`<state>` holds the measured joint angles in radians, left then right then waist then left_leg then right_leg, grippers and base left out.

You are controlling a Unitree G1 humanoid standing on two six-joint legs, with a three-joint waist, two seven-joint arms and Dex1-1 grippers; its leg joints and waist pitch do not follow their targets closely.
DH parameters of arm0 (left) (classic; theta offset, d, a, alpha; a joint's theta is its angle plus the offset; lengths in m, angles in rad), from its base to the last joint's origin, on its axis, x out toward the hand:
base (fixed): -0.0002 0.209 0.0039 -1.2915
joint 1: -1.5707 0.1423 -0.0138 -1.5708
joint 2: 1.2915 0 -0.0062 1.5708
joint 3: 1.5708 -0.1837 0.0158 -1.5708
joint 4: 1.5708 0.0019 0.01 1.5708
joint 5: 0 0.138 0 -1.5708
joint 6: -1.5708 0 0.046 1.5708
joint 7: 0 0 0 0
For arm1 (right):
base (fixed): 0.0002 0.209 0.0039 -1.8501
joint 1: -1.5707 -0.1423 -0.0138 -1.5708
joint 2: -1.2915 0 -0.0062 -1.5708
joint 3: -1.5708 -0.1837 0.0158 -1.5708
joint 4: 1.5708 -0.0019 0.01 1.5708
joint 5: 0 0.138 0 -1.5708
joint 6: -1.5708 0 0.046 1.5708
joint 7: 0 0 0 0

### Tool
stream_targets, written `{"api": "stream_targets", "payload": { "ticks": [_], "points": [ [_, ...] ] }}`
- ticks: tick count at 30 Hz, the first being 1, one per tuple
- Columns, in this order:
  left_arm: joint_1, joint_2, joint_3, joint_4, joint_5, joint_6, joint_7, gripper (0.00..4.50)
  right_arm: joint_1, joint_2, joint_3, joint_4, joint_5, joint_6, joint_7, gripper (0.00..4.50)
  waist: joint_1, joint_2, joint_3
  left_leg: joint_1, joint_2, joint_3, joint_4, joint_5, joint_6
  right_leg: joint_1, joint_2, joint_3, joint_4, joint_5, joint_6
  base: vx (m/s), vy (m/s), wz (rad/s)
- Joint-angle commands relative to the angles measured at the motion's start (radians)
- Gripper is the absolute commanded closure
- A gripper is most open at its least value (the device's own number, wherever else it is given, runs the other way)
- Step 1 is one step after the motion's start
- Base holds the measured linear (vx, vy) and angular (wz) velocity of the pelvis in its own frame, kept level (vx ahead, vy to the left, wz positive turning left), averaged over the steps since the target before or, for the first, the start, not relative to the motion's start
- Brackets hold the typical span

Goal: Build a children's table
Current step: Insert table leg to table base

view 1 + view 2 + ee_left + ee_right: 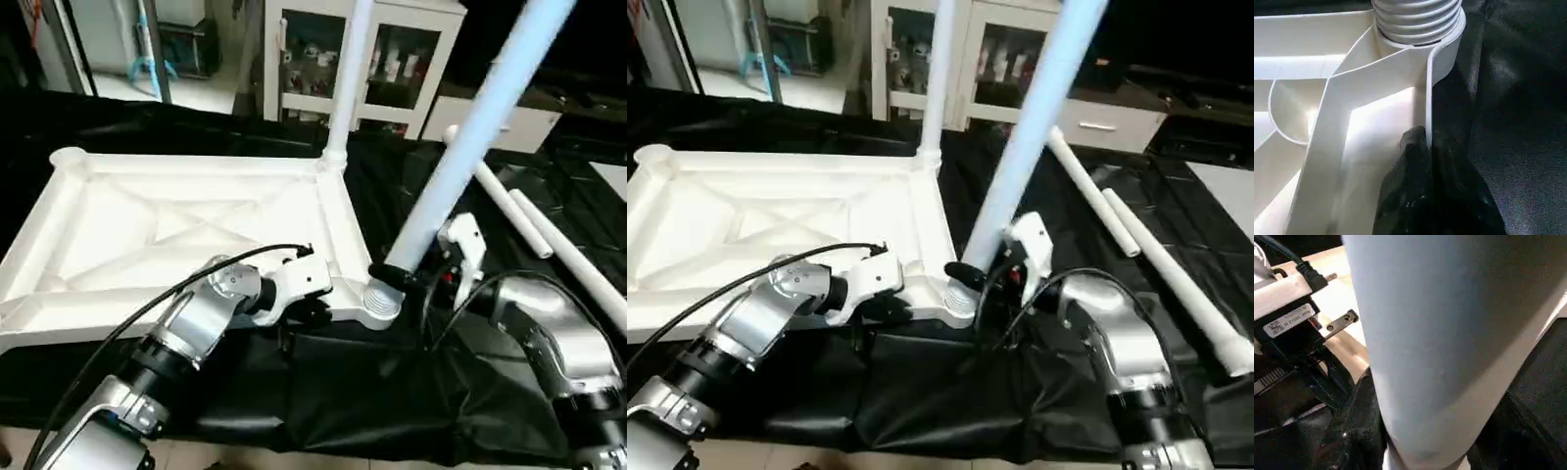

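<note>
Covering the work surface, a black sheet point(372, 392) backs onto a white cabinet point(392, 59); left gripper point(1425, 147) pinches the tabletop point(147, 225) rim, right gripper point(985, 274) clasps a leg point(470, 137).

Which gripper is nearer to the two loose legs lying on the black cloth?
Right. The right gripper holds the tilted leg beside the loose legs; the left gripper pinches the table top rim, farther away.

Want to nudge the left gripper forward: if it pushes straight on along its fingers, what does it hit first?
Probably the threaded corner socket. The left gripper pinches the table top's side wall, which runs straight to it.
</note>
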<state>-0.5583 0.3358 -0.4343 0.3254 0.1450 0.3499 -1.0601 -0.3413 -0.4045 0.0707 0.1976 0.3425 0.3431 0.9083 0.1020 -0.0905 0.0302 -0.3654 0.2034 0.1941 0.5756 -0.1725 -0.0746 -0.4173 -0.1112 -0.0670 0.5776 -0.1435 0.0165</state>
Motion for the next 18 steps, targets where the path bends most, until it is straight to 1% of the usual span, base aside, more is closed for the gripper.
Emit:
{"api": "stream_targets", "payload": {
  "ticks": [1, 2, 3, 5, 6, 7, 8, 10, 11, 12, 15, 17, 18],
  "points": [
    [0.012, -0.006, 0.041, 0.013, -0.016, 0.002, 0.060, 4.50, 0.044, -0.004, 0.044, 0.059, -0.036, 0.038, 0.000, 2.65, -0.002, -0.012, -0.037, 0.011, 0.025, -0.022, -0.080, -0.405, -0.014, 0.022, -0.041, 0.024, -0.091, -0.584, -0.052, 0.000, 0.000, 0.00],
    [0.012, -0.006, 0.041, 0.013, -0.016, 0.002, 0.060, 4.50, 0.044, -0.004, 0.044, 0.059, -0.036, 0.038, 0.000, 2.65, -0.002, -0.012, -0.037, 0.011, 0.025, -0.022, -0.080, -0.410, -0.015, 0.022, -0.041, 0.023, -0.092, -0.590, -0.049, 0.000, 0.000, 0.00],
    [0.011, -0.007, 0.039, 0.016, -0.015, -0.001, 0.062, 4.50, 0.061, 0.004, 0.043, 0.070, -0.045, 0.026, -0.016, 2.65, -0.003, -0.011, -0.038, 0.012, 0.025, -0.023, -0.080, -0.415, -0.018, 0.021, -0.042, 0.024, -0.093, -0.593, -0.046, 0.000, 0.000, 0.00],
    [0.010, -0.009, 0.039, 0.018, -0.015, -0.002, 0.064, 4.50, 0.074, 0.014, 0.037, 0.078, -0.051, 0.010, -0.033, 2.65, -0.006, -0.013, -0.038, 0.011, 0.025, -0.025, -0.081, -0.425, -0.020, 0.021, -0.041, 0.022, -0.094, -0.598, -0.042, 0.000, 0.000, 0.00],
    [0.010, -0.010, 0.039, 0.018, -0.015, -0.002, 0.066, 4.50, 0.083, 0.022, 0.032, 0.083, -0.052, 0.001, -0.045, 2.65, -0.007, -0.010, -0.039, 0.012, 0.025, -0.025, -0.081, -0.434, -0.022, 0.018, -0.041, 0.023, -0.095, -0.597, -0.043, 0.000, 0.000, 0.00],
    [0.010, -0.010, 0.039, 0.017, -0.015, -0.002, 0.066, 4.50, 0.088, 0.025, 0.029, 0.084, -0.052, -0.002, -0.050, 2.65, -0.007, -0.010, -0.039, 0.012, 0.025, -0.025, -0.081, -0.434, -0.022, 0.018, -0.041, 0.023, -0.095, -0.597, -0.043, 0.000, 0.000, 0.00],
    [0.008, -0.013, 0.038, 0.021, -0.015, -0.004, 0.068, 4.50, 0.109, 0.032, 0.030, 0.088, -0.056, -0.014, -0.059, 2.65, -0.012, -0.012, -0.037, 0.011, 0.025, -0.026, -0.082, -0.453, -0.023, 0.018, -0.039, 0.020, -0.097, -0.608, -0.040, 0.000, 0.000, 0.00],
    [0.006, -0.016, 0.037, 0.027, -0.014, -0.006, 0.070, 4.50, 0.119, 0.030, 0.042, 0.095, -0.073, -0.027, -0.064, 2.65, -0.014, -0.012, -0.036, 0.013, 0.024, -0.028, -0.081, -0.475, -0.024, 0.016, -0.040, 0.018, -0.102, -0.640, -0.031, 0.000, 0.000, 0.00],
    [0.006, -0.017, 0.036, 0.027, -0.014, -0.007, 0.070, 4.50, 0.123, 0.027, 0.052, 0.098, -0.084, -0.031, -0.068, 2.65, -0.016, -0.007, -0.036, 0.014, 0.023, -0.030, -0.082, -0.489, -0.026, 0.015, -0.040, 0.017, -0.105, -0.657, -0.025, 0.000, 0.000, 0.00],
    [0.005, -0.018, 0.036, 0.028, -0.014, -0.008, 0.069, 4.50, 0.123, 0.027, 0.055, 0.100, -0.089, -0.032, -0.073, 2.65, -0.018, -0.011, -0.036, 0.014, 0.023, -0.032, -0.081, -0.496, -0.027, 0.016, -0.040, 0.015, -0.107, -0.668, -0.020, 0.000, 0.000, 0.00],
    [0.005, -0.023, 0.039, 0.025, -0.017, -0.009, 0.069, 4.50, 0.115, 0.040, 0.047, 0.106, -0.092, -0.018, -0.108, 2.65, -0.021, -0.010, -0.034, 0.017, 0.023, -0.034, -0.082, -0.517, -0.028, 0.013, -0.040, 0.013, -0.111, -0.685, -0.018, 0.000, 0.000, 0.00],
    [0.005, -0.023, 0.039, 0.026, -0.018, -0.011, 0.067, 4.50, 0.106, 0.038, 0.053, 0.114, -0.099, -0.005, -0.110, 2.65, -0.023, -0.009, -0.036, 0.016, 0.024, -0.037, -0.084, -0.524, -0.032, 0.017, -0.040, 0.010, -0.111, -0.682, -0.018, 0.000, 0.000, 0.00],
    [0.005, -0.023, 0.039, 0.027, -0.018, -0.012, 0.067, 4.50, 0.103, 0.032, 0.062, 0.117, -0.105, -0.004, -0.103, 2.65, -0.025, -0.008, -0.034, 0.015, 0.024, -0.040, -0.086, -0.535, -0.035, 0.018, -0.039, 0.009, -0.112, -0.679, -0.018, 0.000, 0.000, 0.00]
  ]
}}
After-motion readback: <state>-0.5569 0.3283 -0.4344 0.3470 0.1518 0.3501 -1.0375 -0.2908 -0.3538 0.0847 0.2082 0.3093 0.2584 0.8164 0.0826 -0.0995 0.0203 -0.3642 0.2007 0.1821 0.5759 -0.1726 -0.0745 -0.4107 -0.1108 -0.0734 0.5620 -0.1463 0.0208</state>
